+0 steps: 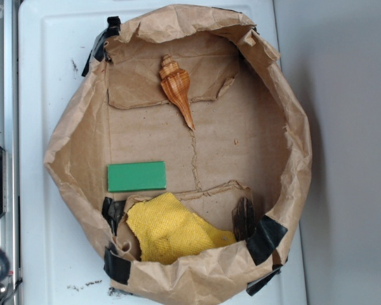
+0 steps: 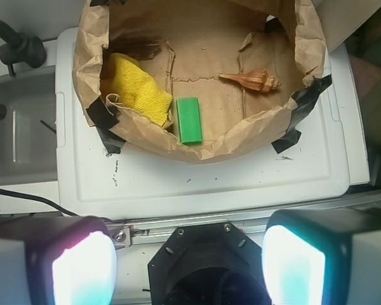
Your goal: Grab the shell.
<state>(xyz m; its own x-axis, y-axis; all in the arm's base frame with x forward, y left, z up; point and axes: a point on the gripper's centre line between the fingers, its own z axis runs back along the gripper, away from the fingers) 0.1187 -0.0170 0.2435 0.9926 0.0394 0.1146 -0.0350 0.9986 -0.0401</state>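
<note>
The paper bag (image 2: 197, 143) fills the top of my wrist view. My claw (image 2: 189, 267) sits at the bottom edge, jaws spread wide and empty. The shell (image 2: 254, 79) lies inside the bag, upper right, well apart from it.

The shell (image 1: 176, 86) is orange-brown with fine darker stripes along its ribbed whorls and a paler, cream-toned spire. The block (image 1: 137, 176) is a flat, plain green. The cloth (image 1: 168, 230) is bright yellow with a woven, gridded texture. The bark-like piece (image 1: 244, 219) is dark brown. The paper basin (image 1: 292, 127) is tan kraft brown, patched with black tape (image 1: 265, 239). The tray (image 1: 51, 254) beneath is white. The end effector (image 2: 189, 267) has two glowing pads (image 2: 84, 270), white shading to cyan with pinkish edges.
</note>
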